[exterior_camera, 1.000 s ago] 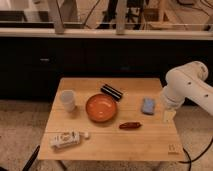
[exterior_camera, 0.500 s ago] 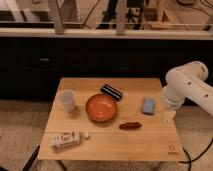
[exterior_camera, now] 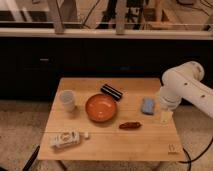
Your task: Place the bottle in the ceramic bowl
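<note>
1. Camera view, the task's things: the small cream-white bottle with a dark-printed label (exterior_camera: 66, 140) lies on its side near the front-left corner of the light wooden table (exterior_camera: 150, 147), its white cap pointing toward the middle. The round glossy orange-red ceramic bowl (exterior_camera: 101, 107) sits around the table's centre, empty and well apart from the bottle.
2. Same view, the arm: the white arm's gripper (exterior_camera: 166, 116) hangs at the right edge of the table, far from the bottle. Whether it is released or clenched I cannot tell.
3. Same view, the rest: a white plastic cup (exterior_camera: 67, 100) stands near the left edge, and a black ridged oblong object (exterior_camera: 112, 92) lies just behind the bowl. A blue pad (exterior_camera: 148, 105) and a reddish-brown oblong piece (exterior_camera: 130, 125) lie between the bowl and the gripper.
4. Handling, as a judgement: the bottle looks light, stiff and smooth, so it may roll or slip. Gripping across the labelled body near its middle seems safest. The ceramic bowl is breakable, so the bottle should be lowered in gently.
</note>
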You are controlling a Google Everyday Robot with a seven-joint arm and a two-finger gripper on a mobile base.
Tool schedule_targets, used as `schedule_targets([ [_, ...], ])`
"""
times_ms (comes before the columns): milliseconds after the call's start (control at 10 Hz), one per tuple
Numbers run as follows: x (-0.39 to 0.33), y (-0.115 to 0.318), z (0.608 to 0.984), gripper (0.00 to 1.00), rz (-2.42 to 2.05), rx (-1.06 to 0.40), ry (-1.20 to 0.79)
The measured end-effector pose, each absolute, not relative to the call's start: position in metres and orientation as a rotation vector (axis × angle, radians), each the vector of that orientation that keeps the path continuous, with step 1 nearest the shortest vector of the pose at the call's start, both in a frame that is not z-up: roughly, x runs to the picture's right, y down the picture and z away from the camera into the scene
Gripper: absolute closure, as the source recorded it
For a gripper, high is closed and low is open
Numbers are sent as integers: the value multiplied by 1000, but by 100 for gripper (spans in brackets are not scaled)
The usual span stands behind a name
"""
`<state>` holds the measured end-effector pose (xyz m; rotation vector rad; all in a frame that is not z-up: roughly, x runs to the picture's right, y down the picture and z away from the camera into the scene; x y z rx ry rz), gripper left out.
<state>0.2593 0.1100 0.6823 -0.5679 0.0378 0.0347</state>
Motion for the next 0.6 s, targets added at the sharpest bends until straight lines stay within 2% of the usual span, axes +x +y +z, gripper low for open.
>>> schedule_targets([
  [600,174,114,679,20,-17,-558,13],
])
